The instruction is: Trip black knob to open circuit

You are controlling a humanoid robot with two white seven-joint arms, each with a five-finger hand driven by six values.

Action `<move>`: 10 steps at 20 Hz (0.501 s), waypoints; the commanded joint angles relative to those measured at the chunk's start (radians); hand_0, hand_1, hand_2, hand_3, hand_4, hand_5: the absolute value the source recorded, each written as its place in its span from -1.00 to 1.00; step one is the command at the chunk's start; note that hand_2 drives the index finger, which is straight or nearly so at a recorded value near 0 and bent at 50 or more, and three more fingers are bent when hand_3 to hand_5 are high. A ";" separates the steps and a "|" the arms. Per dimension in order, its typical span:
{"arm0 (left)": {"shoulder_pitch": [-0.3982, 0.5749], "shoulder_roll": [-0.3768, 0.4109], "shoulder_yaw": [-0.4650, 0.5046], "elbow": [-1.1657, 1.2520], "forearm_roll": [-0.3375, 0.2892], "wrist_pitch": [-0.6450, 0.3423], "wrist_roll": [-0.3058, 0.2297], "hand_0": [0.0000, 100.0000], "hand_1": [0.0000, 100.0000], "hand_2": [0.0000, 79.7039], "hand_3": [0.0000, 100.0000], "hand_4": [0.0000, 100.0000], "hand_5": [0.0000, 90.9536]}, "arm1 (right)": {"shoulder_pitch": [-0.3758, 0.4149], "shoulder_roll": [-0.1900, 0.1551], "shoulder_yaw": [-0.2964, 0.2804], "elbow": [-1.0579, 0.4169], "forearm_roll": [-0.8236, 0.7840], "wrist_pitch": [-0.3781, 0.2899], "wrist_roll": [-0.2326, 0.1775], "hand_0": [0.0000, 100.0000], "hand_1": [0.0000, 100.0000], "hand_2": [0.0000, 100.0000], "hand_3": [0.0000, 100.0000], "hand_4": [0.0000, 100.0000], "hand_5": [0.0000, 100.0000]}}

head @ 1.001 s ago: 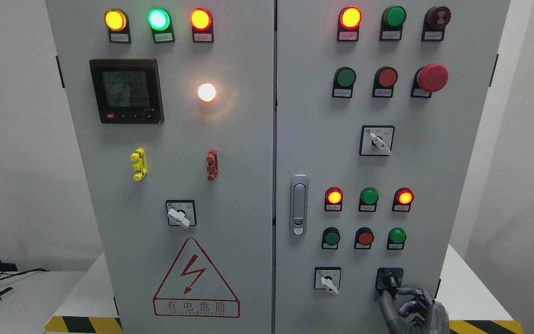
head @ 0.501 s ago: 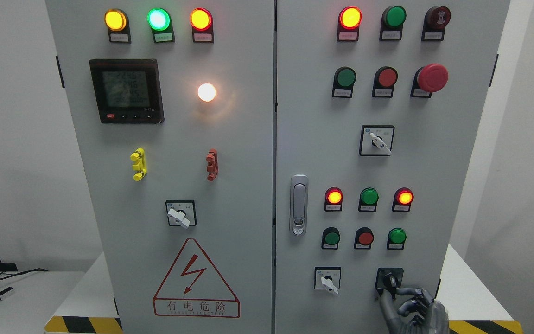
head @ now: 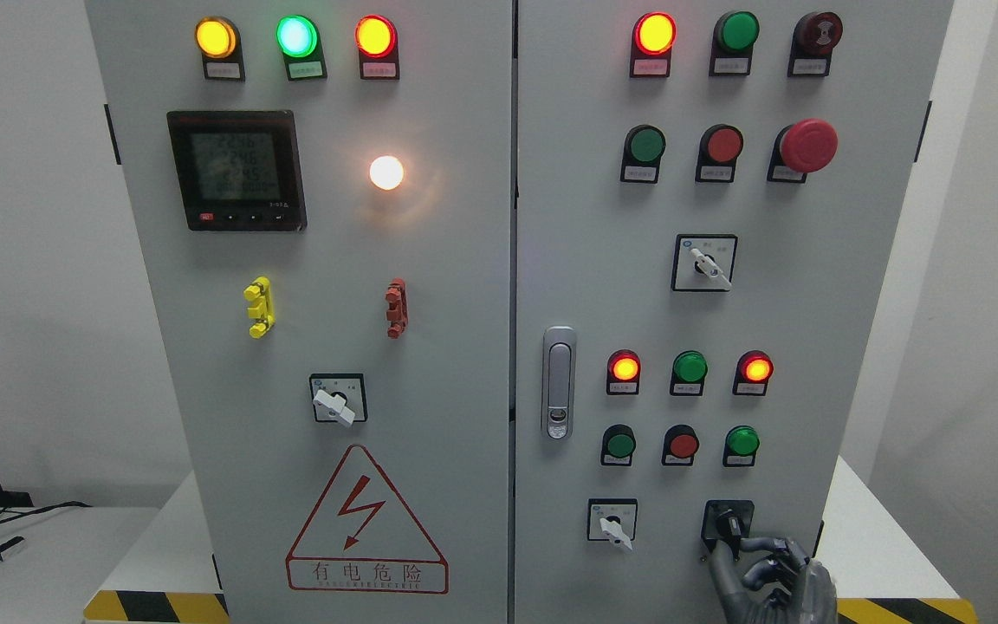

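A single head view looks down at an angle at the grey control cabinet (head: 499, 260), near enough that its two doors fill most of the picture; the top is cropped. White wall shows at both sides; the right hand (head: 772, 576) enters at the lower right.

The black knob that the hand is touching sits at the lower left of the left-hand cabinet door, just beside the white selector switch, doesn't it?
Not quite. The head view shows the black knob at the lower right of the right-hand door, with the right hand reaching it from below. The white selector switch is indeed just beside it, to its left.
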 commanded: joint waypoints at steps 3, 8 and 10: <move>0.000 -0.001 0.000 0.000 -0.031 0.000 -0.001 -0.76 -0.22 -1.00 -1.00 -1.00 -1.00 | -0.003 0.005 0.000 0.000 0.001 0.001 0.000 -0.29 0.57 0.11 0.77 0.69 0.88; 0.000 -0.001 0.000 0.000 -0.031 0.000 -0.001 -0.76 -0.22 -1.00 -1.00 -1.00 -1.00 | -0.007 0.007 -0.002 0.000 -0.001 0.007 0.000 -0.29 0.58 0.12 0.78 0.69 0.88; 0.000 0.001 0.000 0.000 -0.031 0.000 -0.001 -0.76 -0.22 -1.00 -1.00 -1.00 -1.00 | -0.009 0.007 -0.002 0.000 -0.002 0.010 0.000 -0.28 0.59 0.12 0.78 0.69 0.88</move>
